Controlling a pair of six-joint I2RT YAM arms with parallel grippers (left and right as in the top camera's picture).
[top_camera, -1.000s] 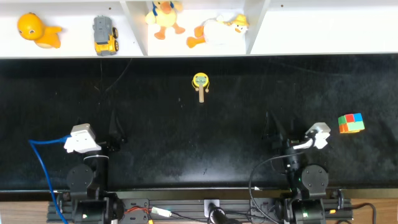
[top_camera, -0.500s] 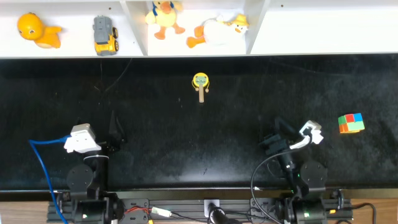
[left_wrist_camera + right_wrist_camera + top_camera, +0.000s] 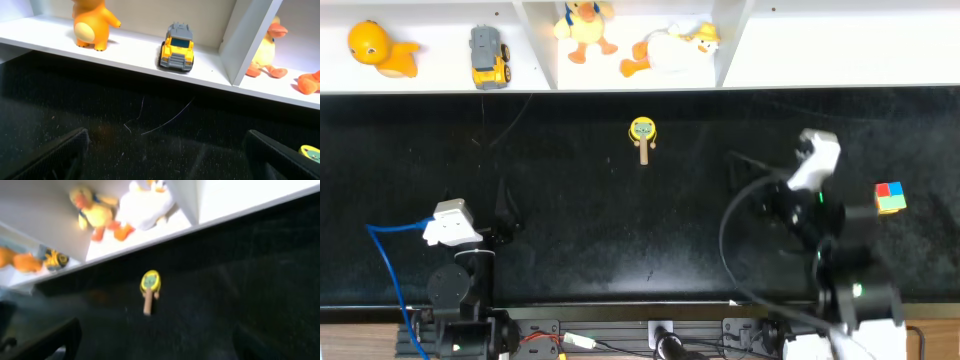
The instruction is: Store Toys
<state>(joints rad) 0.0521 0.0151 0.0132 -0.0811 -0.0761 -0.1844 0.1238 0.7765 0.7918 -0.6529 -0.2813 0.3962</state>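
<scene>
In the upper left corner of the top view, an orange duck (image 3: 380,48) sits in the left bay of the white shelf (image 3: 840,40), with a toy truck (image 3: 488,57) near it. Lower left, the left gripper (image 3: 166,142) hangs over the black table (image 3: 570,200), its fingers spread wide and holding nothing. At upper centre, the middle bay holds a yellow plush duck (image 3: 585,25) and a white plush duck (image 3: 670,50). Just below the shelf, a yellow paddle toy (image 3: 643,137) lies on the table. Right of centre, the right gripper (image 3: 152,335) is also spread wide and bare, facing the paddle toy. A coloured cube (image 3: 890,197) rests on the table near the right edge, well apart from the paddle toy.
</scene>
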